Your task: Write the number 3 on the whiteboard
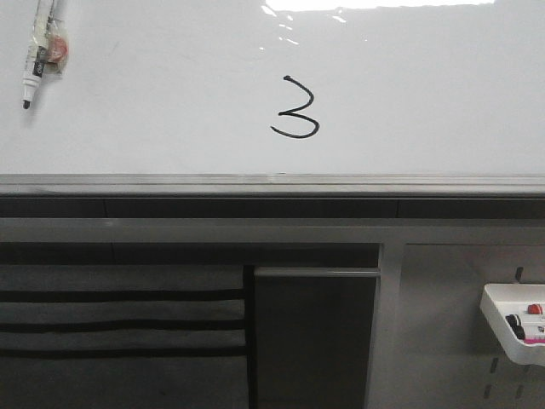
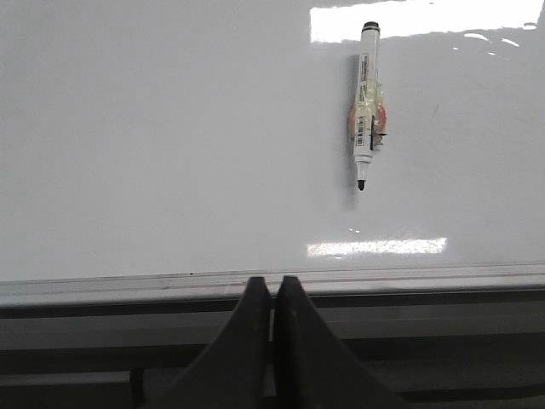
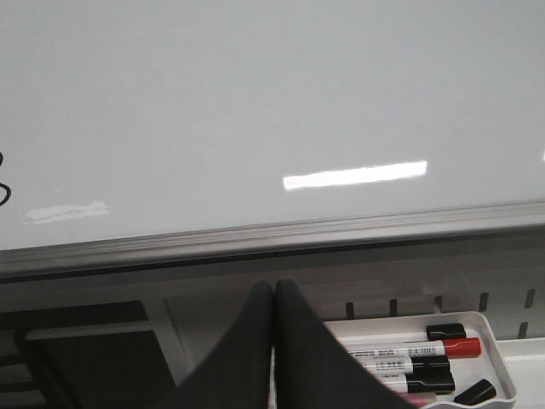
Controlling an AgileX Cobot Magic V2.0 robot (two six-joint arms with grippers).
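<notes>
We see the number 3 (image 1: 295, 108) complete on the whiteboard (image 1: 426, 94); left pincer (image 2: 272, 294) and right pincer (image 3: 273, 298) are clenched, empty; nothing remains but resting.

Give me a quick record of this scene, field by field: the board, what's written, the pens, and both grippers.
whiteboard: glossy white, grey rail along its lower edge
number 3: black, drawn mid-board
marker: uncapped, stuck on the board, tip down, upper left in the front view
tray: white, below the board at right, holds several markers
left gripper: shut, holding nothing
right gripper: shut, holding nothing
</notes>
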